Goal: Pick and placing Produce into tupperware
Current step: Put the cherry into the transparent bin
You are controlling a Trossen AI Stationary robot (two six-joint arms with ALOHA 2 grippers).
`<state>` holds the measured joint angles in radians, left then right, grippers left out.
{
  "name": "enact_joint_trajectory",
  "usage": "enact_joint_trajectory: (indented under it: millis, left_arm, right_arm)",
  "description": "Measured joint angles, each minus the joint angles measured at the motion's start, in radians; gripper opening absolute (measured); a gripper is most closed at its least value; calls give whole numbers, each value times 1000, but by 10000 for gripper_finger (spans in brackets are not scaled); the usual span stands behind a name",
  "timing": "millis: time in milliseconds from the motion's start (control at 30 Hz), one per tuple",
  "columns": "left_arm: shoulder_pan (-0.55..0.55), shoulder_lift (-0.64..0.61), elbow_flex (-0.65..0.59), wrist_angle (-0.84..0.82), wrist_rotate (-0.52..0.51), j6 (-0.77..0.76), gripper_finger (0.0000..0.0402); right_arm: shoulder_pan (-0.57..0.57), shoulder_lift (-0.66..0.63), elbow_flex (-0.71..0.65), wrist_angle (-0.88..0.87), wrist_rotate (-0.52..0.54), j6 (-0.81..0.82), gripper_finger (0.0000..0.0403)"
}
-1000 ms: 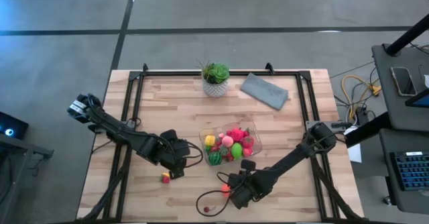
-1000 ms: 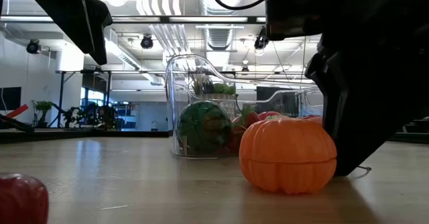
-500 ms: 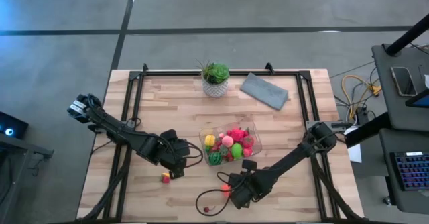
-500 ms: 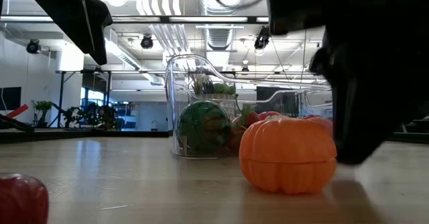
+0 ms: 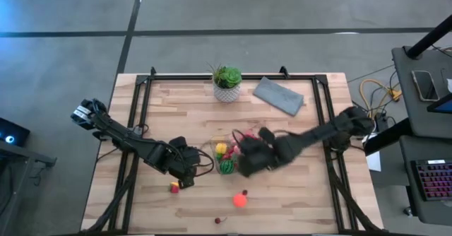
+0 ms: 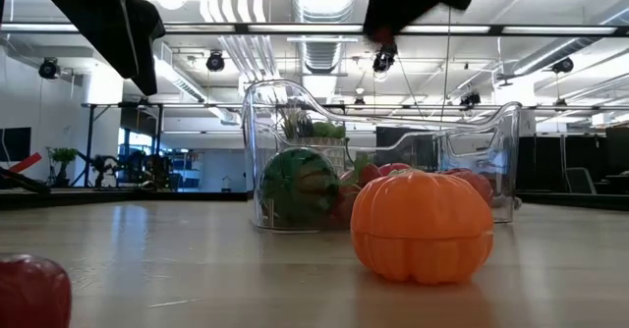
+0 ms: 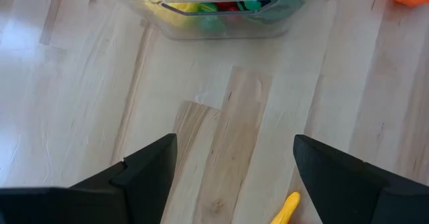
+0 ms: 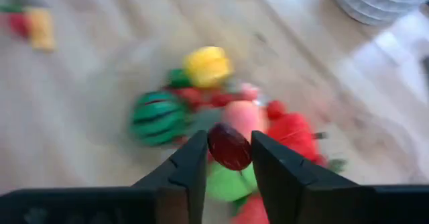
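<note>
We note that the right gripper point(image 8: 228, 158) has left the near board, where it stood beside the pumpkin point(image 5: 241, 200) a second ago, and now hangs over the tub point(image 5: 217, 143). Its fingers are nearly closed on a small dark-red piece point(image 8: 229, 146), which sits between the two pads. Directly below and ahead of this gripper lie the contents of the tub: a striped melon point(image 8: 159, 117), a yellow piece point(image 8: 207, 66), a pink piece and several red ones. The move means one more fruit is lifted and carried; in our judgement only the release remains for this piece. Behind the right gripper, nearer the table's front edge, the pumpkin and a small red piece point(image 5: 218, 220) remain on the board, so the task is not finished. The left gripper point(image 7: 231, 163) waits low over the table with its fingers well apart and nothing between them; the tub stands ahead of it, and a yellow-and-red piece point(image 5: 174, 187) lies just beside it. A release too high above the heap could let the dark-red piece bounce out.
</note>
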<state>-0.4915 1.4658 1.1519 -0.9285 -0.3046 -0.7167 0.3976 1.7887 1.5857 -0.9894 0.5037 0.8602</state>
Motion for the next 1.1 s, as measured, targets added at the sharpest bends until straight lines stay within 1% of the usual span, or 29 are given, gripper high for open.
enact_joint_trajectory:
  millis: [67, 167, 200, 267, 467, 567, 633, 733, 833, 933, 1033, 1100]
  left_arm:
    - [0, 0, 0, 1, 0, 0, 283]
    - [0, 0, 0, 0, 0, -1, 283]
    - [0, 0, 0, -1, 0, -1, 283]
    - [0, 0, 0, -3, 0, -3, 283]
    - [0, 0, 0, 23, 0, -5, 283]
    - [0, 0, 0, 33, 0, -4, 283]
    - [1, 0, 0, 29, 0, 5, 283]
    - [10, 0, 0, 30, 0, 64, 283]
    - [23, 0, 0, 30, -2, 102, 283]
    - [34, 0, 0, 30, -7, 104, 283]
    - [39, 0, 0, 30, -8, 116, 283]
    - [39, 0, 0, 30, -8, 128, 283]
  right_arm:
    - [-59, 4, -26, 3, -53, -50, 124]
    - [-123, 20, -53, 37, -207, -86, 153]
    - [-130, 28, -56, 34, -231, -90, 163]
    - [-129, 36, -58, 34, -218, -88, 185]
    - [-52, -11, -56, 15, -24, 43, 233]
    - [-4, -42, -54, -57, 21, 130, 246]
    - [33, -50, -55, -92, 14, 158, 251]
    - [105, -48, -57, -80, -31, 128, 253]
    - [180, -21, -56, 1, -79, 69, 252]
    - [241, 26, -57, 76, -85, 6, 248]
    - [269, 71, -57, 133, -89, -28, 247]
    - [269, 102, -57, 160, -110, -32, 247]
